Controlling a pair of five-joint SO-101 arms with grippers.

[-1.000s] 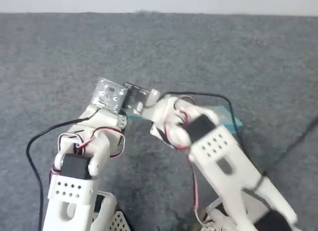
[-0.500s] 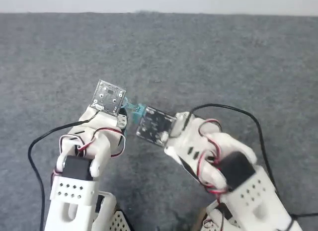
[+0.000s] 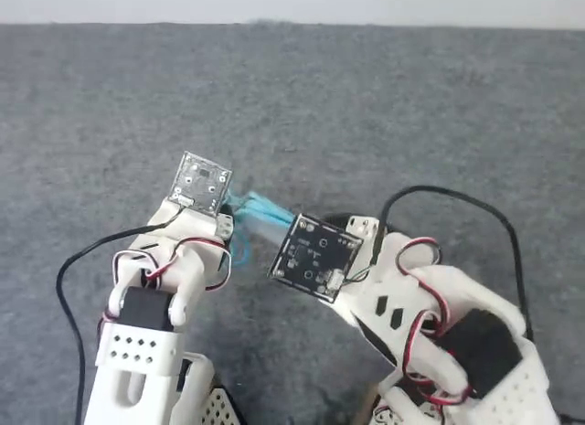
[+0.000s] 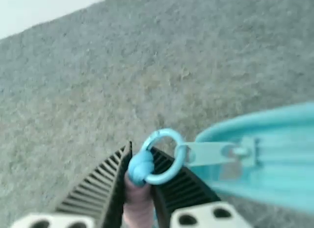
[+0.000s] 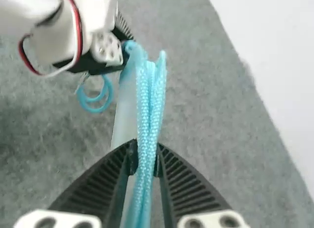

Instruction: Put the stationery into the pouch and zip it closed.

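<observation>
The pouch (image 3: pixel 263 217) stretches between the two arms, over the tabletop (image 3: pixel 411 105). At its left end the zipper ring (image 4: pixel 158 157) sits clamped in the left claw (image 4: pixel 140 179). Its right end is pinched in the right claw (image 5: pixel 143 162).

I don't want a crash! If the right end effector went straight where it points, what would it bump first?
Probably the left end effector, which grips the far end of the pouch. The right end effector points along the pouch toward it, though depth is unclear.
</observation>
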